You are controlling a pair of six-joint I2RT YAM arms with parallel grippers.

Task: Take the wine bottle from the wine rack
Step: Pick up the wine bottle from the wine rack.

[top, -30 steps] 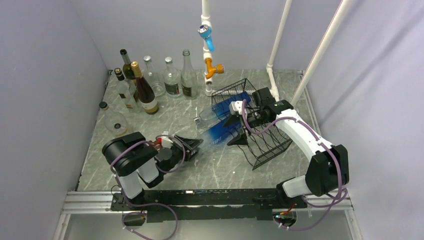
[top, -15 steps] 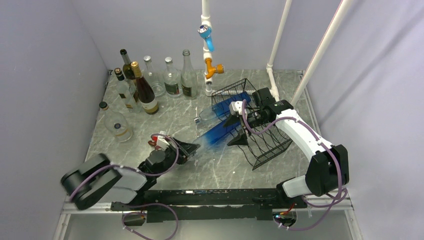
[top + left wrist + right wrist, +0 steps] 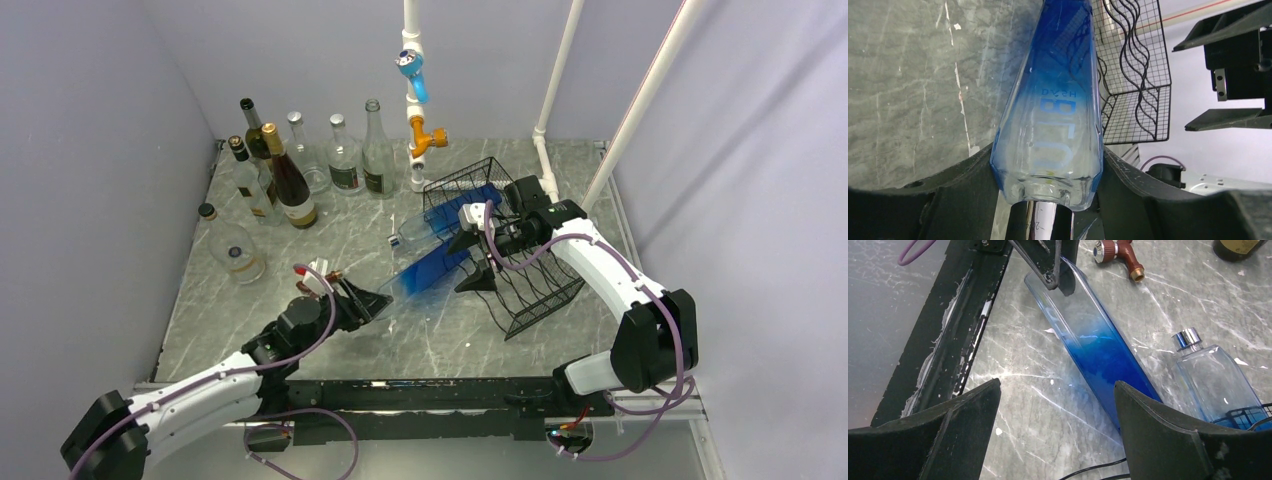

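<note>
Blue at its base and fading to clear glass at the shoulder, the tall tapered wine bottle (image 3: 428, 270) lies slanted to the left of the black wire-mesh wine rack (image 3: 540, 290). Its pale shoulder is clamped between the black fingers of the left gripper (image 3: 376, 296). Its dark end sits right at the rack's open front, and whether it has fully cleared the wire cannot be told.

Over the last second the left arm has stretched out, and its gripper has risen slightly and slid a little farther from the rack, drawing the bottle with it. The right gripper (image 3: 470, 260) has not moved. It hangs at the rack's front above the bottle's blue end, fingers spread wide and holding nothing.

A second, silver-capped blue bottle (image 3: 425, 228) remains in the rack's far side. The pull-out looks nearly complete, and a bit more travel away from the rack should free the base.
</note>
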